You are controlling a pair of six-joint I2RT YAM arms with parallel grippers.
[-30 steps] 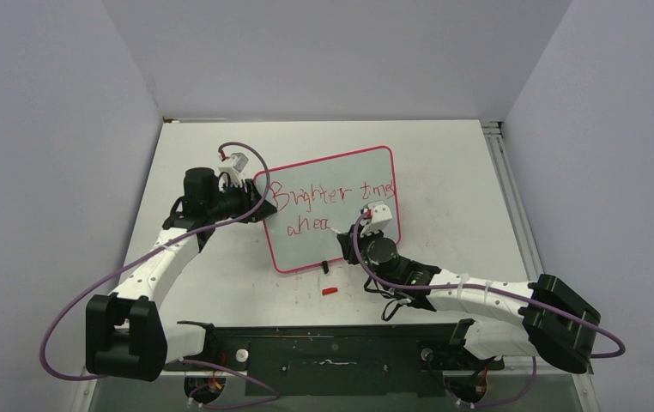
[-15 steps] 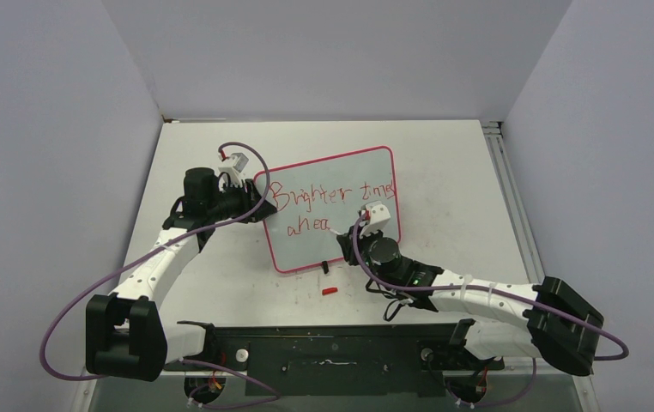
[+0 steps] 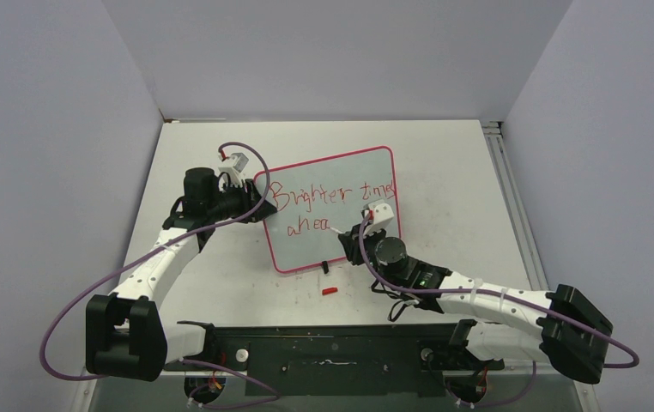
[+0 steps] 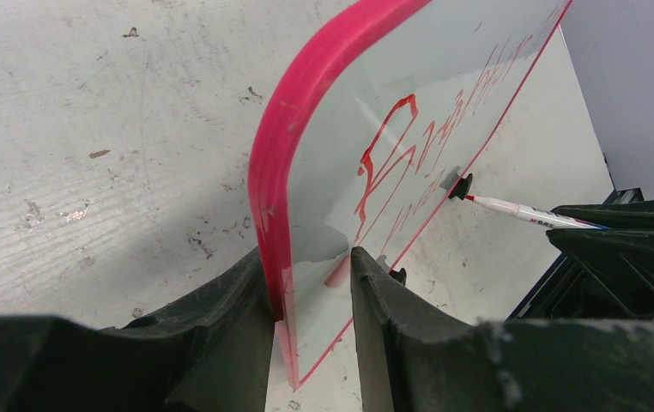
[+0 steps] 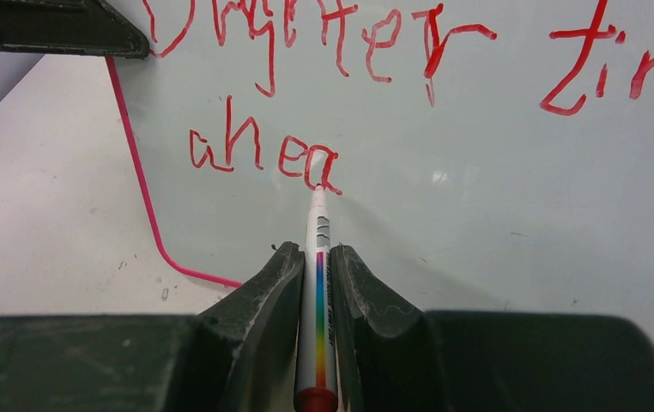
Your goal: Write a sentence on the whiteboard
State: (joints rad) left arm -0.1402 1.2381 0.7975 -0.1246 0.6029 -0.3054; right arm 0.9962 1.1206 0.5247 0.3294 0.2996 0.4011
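The whiteboard (image 3: 341,245), white with a pink frame, lies tilted on the table. Its sentence (image 3: 328,196) in red reads "Brighter times" over "ahea". My left gripper (image 3: 257,206) is shut on the board's left edge; in the left wrist view the pink frame (image 4: 285,137) runs between the fingers (image 4: 229,296) of that gripper (image 4: 306,262). My right gripper (image 5: 315,251) is shut on a white marker (image 5: 317,257) with a rainbow stripe. The marker's tip sits at the last "a" of "ahea" (image 5: 263,154). From above, that gripper (image 3: 354,233) hovers over the board's lower right part.
A small red marker cap (image 3: 330,291) lies on the table just below the board's near edge. A black foot (image 4: 459,184) sticks out under the board. The black base rail (image 3: 332,348) runs along the near edge, and grey walls close in three sides.
The right arm's wrist and elbow have drifted slightly right, and the marker now shows at the end of "ahea". The lettering and the left arm are unchanged.
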